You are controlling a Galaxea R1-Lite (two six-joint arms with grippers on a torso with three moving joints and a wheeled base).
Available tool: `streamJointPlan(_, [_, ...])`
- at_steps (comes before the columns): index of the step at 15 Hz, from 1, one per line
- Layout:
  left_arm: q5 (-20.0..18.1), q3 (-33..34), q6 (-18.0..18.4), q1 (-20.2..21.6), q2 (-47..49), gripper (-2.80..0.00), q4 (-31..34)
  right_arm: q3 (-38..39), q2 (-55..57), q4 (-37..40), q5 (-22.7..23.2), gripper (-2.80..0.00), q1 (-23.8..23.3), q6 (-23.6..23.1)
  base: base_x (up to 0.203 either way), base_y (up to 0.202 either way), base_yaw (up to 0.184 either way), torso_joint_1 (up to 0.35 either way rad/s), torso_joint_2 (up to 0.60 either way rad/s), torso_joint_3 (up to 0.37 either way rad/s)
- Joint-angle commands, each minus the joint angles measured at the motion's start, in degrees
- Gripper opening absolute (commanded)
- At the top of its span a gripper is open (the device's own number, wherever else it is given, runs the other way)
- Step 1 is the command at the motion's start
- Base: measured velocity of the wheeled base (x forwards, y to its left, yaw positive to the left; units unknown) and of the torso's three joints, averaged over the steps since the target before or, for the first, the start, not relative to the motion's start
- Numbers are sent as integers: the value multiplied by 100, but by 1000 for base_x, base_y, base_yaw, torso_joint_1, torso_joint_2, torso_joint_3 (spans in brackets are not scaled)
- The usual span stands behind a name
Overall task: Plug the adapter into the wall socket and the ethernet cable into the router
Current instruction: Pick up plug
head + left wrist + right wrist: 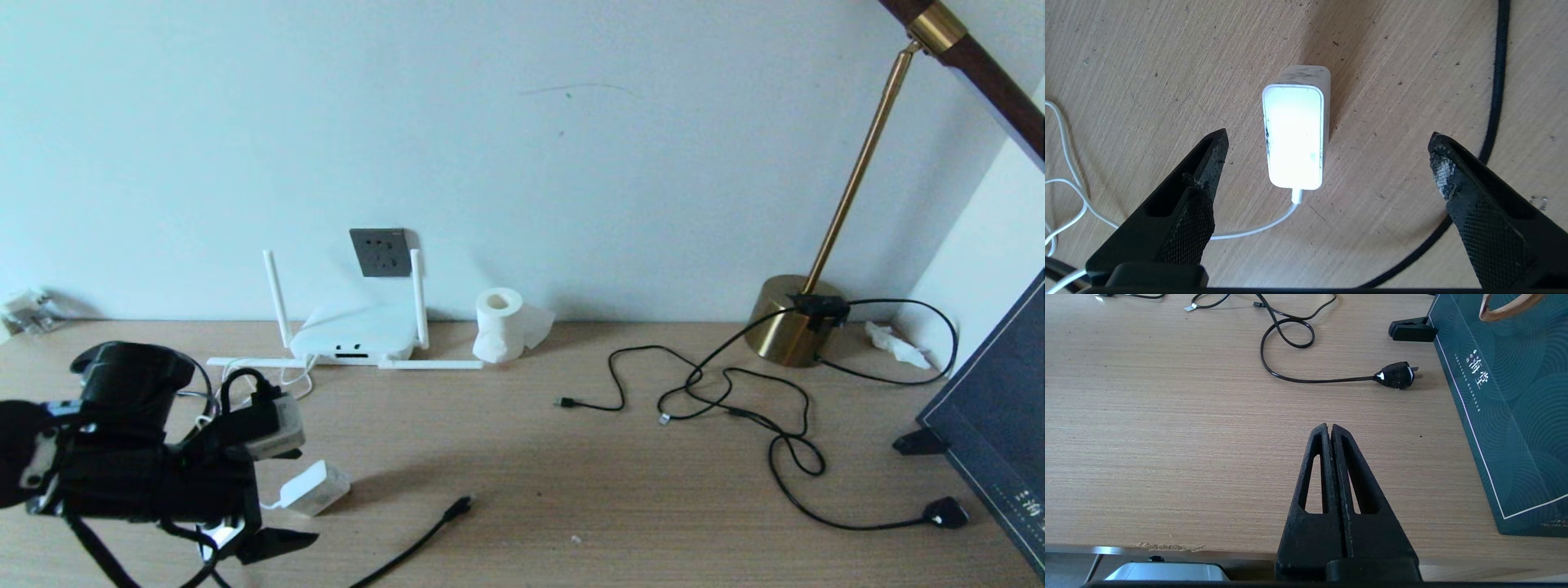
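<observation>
In the head view the left arm fills the lower left corner, its bulk hiding much of the left gripper (273,535); only one dark fingertip pokes out clearly, beside the adapter (314,488), which lies on the wooden table (571,441) just right of the arm. The ethernet cable (424,535) runs up from the bottom edge, where it is cut off, to its plug just right of the adapter. At the back, against the pale wall, sits the router (353,336), two antennas upright and two laid flat, with the wall socket (380,252) above it, its right edge crossed by an antenna. A toilet-paper roll (500,324) stands right of the router; farther right are thin black cords (702,392), a brass lamp (796,327) cut off at the top, its black plug (945,514), and a dark box (992,433) cut off by the frame. The left wrist view shows the left gripper (1327,159) spread wide and holding nothing, its fingers (1206,163) either side of the adapter (1295,141) without touching it; the white cord (1253,230) leaves the adapter's near end and the ethernet cable (1494,102) curves past one side. In the right wrist view the right gripper (1329,428) is parked above bare tabletop, jaws pressed together and empty, with the lamp's plug (1396,375) and the box (1506,416) beyond.
</observation>
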Motion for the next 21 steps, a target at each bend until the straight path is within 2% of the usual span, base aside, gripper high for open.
streamJointPlan(1, [8, -10, 40, -7, 154, 0, -38, 1, 0, 10, 2, -280, 1, -3, 0, 0, 0, 0, 0, 0])
streamJointPlan(4, [53, -47, 42, -54, 404, 0, -320, 1, 0, 10, 2, -280, 1, -3, 0, 0, 0, 0, 0, 0])
streamJointPlan(8, [58, -190, 42, -79, 589, 0, -319, 1, 0, 10, 2, -280, 1, -3, 0, 0, 0, 0, 0, 0])
streamJointPlan(10, [207, -251, 42, -79, 649, 0, -319, 1, 0, 10, 2, -280, 1, -3, 0, 0, 0, 0, 0, 0])
streamJointPlan(21, [493, -808, 42, -273, 974, 0, -209, 1, 0, 10, 2, -280, 1, -3, 0, 0, 0, 0, 0, 0])
